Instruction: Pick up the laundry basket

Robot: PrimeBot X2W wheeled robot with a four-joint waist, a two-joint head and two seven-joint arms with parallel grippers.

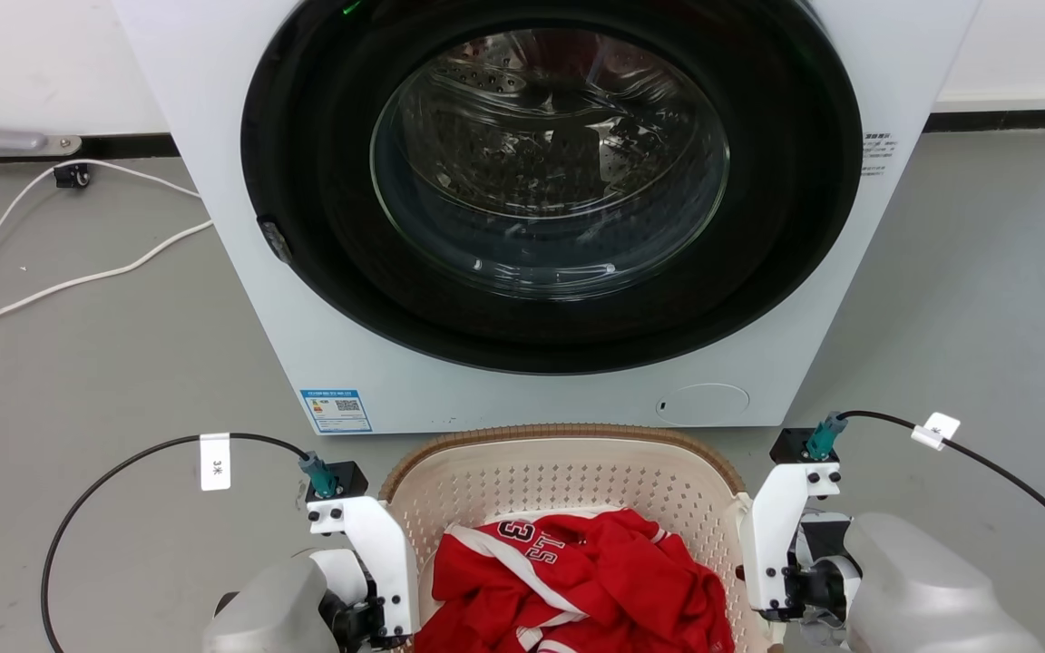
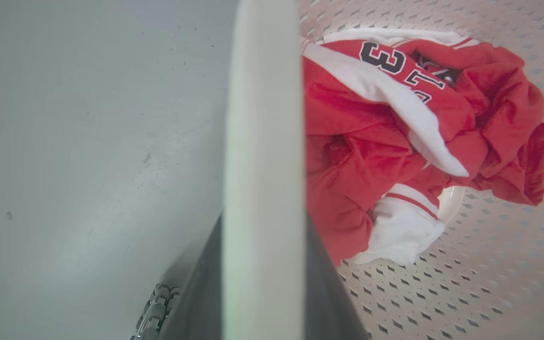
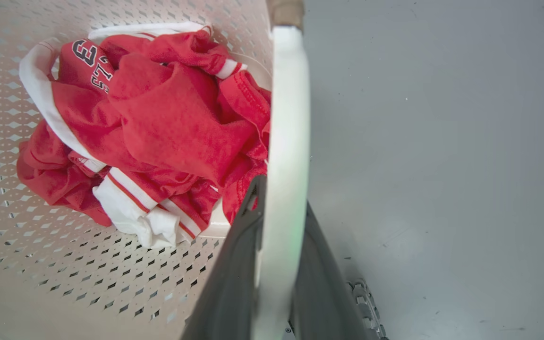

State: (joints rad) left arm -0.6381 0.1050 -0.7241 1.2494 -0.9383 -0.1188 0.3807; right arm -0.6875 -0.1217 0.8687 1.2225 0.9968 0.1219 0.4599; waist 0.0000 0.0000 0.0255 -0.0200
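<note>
The laundry basket (image 1: pixel 559 481) is cream-white and perforated with a brown rim. It stands at the bottom centre of the head view, right in front of the washer, and holds a crumpled red and white jersey (image 1: pixel 577 580). In the left wrist view my left gripper (image 2: pixel 262 222) is shut on the basket's white loop handle (image 2: pixel 262 118), with a dark finger on each side. My right gripper (image 3: pixel 281 198) is shut the same way on the opposite handle (image 3: pixel 288 118). Both wrist views look down into the basket (image 2: pixel 465 293) (image 3: pixel 40 245) at the jersey (image 2: pixel 371 132) (image 3: pixel 158 118).
A white front-loading washer (image 1: pixel 541 181) with its round glass door shut rises just behind the basket. A white cable (image 1: pixel 33 281) trails over the grey floor at the left. Black wrist cables (image 1: pixel 123 462) (image 1: pixel 1012 481) loop out on both sides. Bare floor lies to either side of the basket.
</note>
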